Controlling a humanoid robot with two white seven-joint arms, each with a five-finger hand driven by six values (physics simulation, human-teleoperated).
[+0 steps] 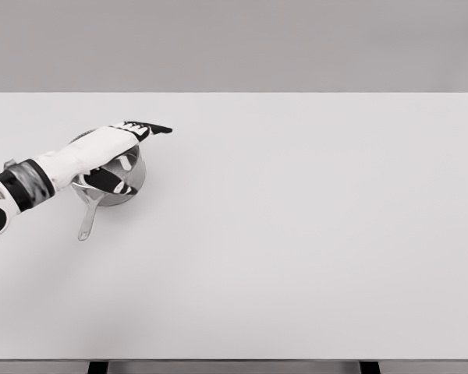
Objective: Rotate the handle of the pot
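A small steel pot [132,181] sits on the left part of the white table [296,234]. Its metal handle [86,220] points toward the near left. My left hand [136,134] reaches in from the left edge and lies over the top of the pot, covering most of its rim. The dark fingertips [157,128] stretch out flat past the pot's far right side and hold nothing. The thumb [109,181] hangs down over the pot's opening. The handle lies apart from the hand, below the forearm. My right arm does not show.
The table's far edge runs along the top of the picture, its near edge along the bottom. Two dark table legs [97,366] show below the near edge.
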